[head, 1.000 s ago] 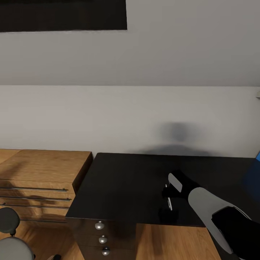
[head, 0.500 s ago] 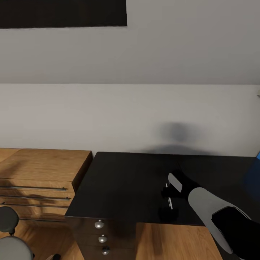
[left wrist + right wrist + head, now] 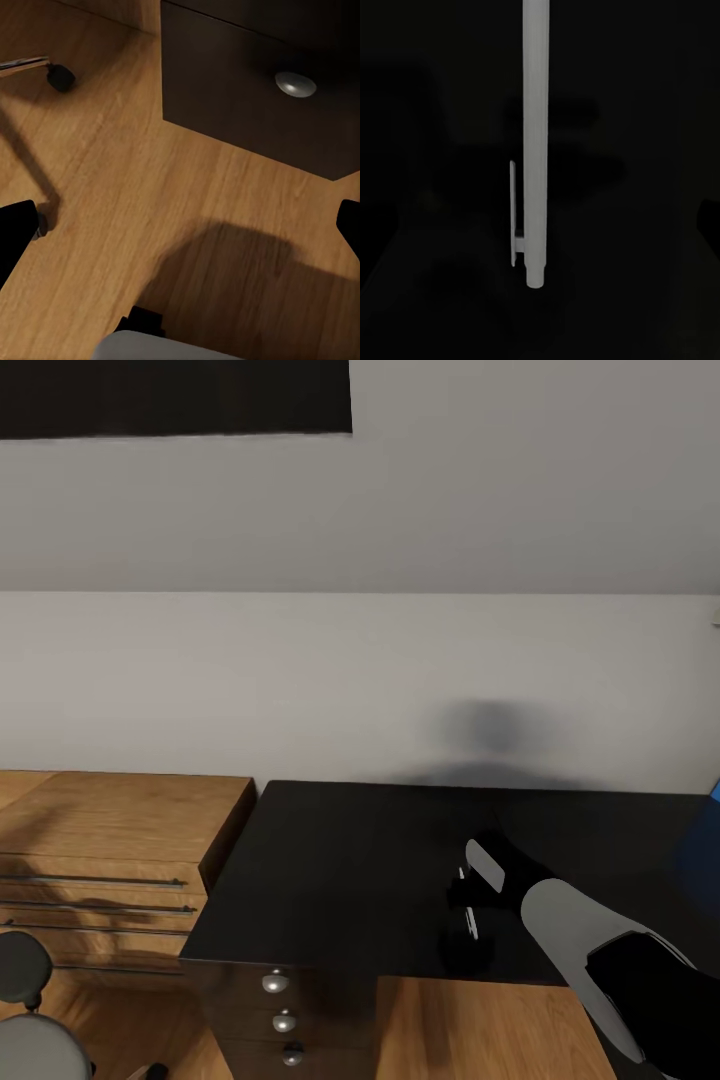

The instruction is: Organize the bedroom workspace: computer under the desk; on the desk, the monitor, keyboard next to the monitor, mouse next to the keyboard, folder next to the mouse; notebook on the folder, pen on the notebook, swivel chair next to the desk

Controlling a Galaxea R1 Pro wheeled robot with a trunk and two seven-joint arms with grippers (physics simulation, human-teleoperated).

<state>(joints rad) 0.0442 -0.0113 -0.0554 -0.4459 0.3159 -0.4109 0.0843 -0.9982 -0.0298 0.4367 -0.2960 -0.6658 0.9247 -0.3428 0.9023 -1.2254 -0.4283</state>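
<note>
The black-topped desk (image 3: 350, 870) lies ahead of me, with dark drawers and round silver knobs (image 3: 275, 985) under its near left corner. My right gripper (image 3: 470, 908) hangs just over the desktop, open above the thin white pen (image 3: 469, 923). In the right wrist view the pen (image 3: 535, 142) runs straight down the middle against the dark top, clip (image 3: 513, 214) to one side. My left gripper (image 3: 182, 229) is open over the wood floor beside the drawer front (image 3: 247, 82); its black fingertips (image 3: 15, 234) show at both edges.
A light wood cabinet (image 3: 110, 830) with long bar handles adjoins the desk's left end. A blue shape (image 3: 705, 850) at the right edge is cut off; I cannot tell what it is. A chair caster (image 3: 60, 76) rests on the floor near the drawers.
The whole picture shifted up a few pixels a second ago, so the camera moved. The right arm and pen hold the same place.
</note>
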